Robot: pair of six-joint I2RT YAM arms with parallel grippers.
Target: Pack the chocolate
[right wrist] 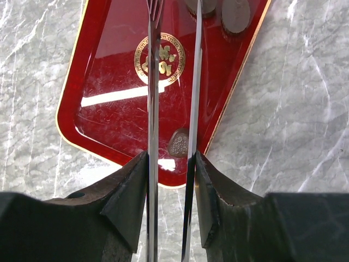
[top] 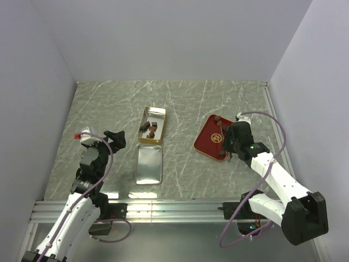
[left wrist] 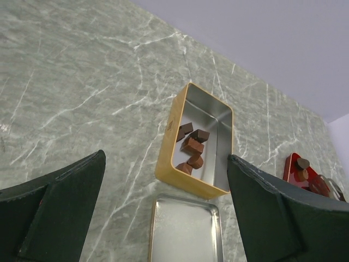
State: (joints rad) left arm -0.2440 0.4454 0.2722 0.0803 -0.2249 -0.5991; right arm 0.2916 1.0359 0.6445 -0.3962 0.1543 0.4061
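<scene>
Right gripper (right wrist: 170, 158) clenches tweezers (right wrist: 153, 82), the blades running forward with a gap between them. One chocolate chunk (right wrist: 179, 143) shows between the blades, just ahead of the fingers, by the tray's (right wrist: 109, 65) near edge. Two more chunks (right wrist: 235, 15) sit at its far edge. Other chocolate (left wrist: 192, 146) lies in the tin (left wrist: 166, 147), well to the left. Beside the tin the left gripper (top: 116, 138) hangs released, but the right arm is nearer the tray.

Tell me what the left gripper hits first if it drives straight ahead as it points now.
Probably the wall beyond the gold tin holding chocolate chunks; its lid lies nearer but lower, so depth is uncertain.
</scene>
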